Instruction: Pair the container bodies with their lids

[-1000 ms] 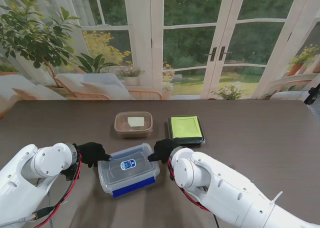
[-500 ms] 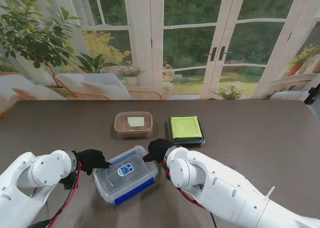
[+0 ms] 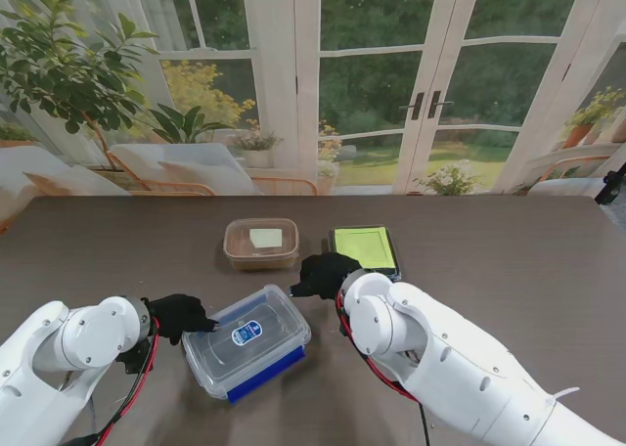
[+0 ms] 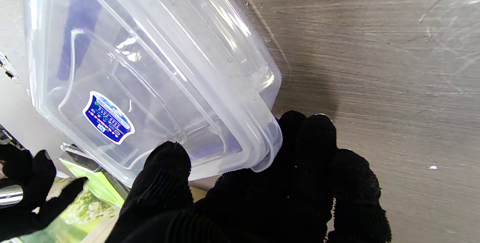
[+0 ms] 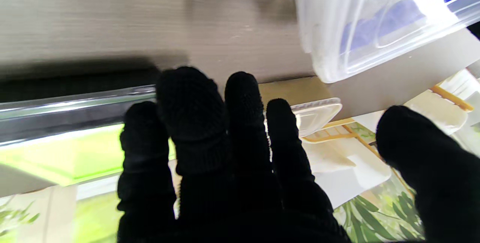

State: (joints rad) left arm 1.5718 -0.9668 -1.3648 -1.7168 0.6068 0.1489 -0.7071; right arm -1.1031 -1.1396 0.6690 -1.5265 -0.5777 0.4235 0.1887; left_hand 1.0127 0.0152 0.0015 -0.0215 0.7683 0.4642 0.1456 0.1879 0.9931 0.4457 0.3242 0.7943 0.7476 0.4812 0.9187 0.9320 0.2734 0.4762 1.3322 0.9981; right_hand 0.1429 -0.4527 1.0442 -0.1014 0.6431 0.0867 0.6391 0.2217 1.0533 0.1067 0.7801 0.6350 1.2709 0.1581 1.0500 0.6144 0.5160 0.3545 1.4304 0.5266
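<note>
The clear container (image 3: 246, 340) is glossy, see-through plastic with a printed paper-like label. The surface (image 3: 509, 260) looks matt, wood-grained. Each robot hand (image 4: 262, 194) wears black knitted cloth.

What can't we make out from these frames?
- Stand view: the near edge of the green-lidded black container is hidden by the right hand.
- Left wrist view: the label on the clear plastic lidded box is too small to read.
- Right wrist view: the brown translucent tub is mostly blocked by the fingers.
</note>
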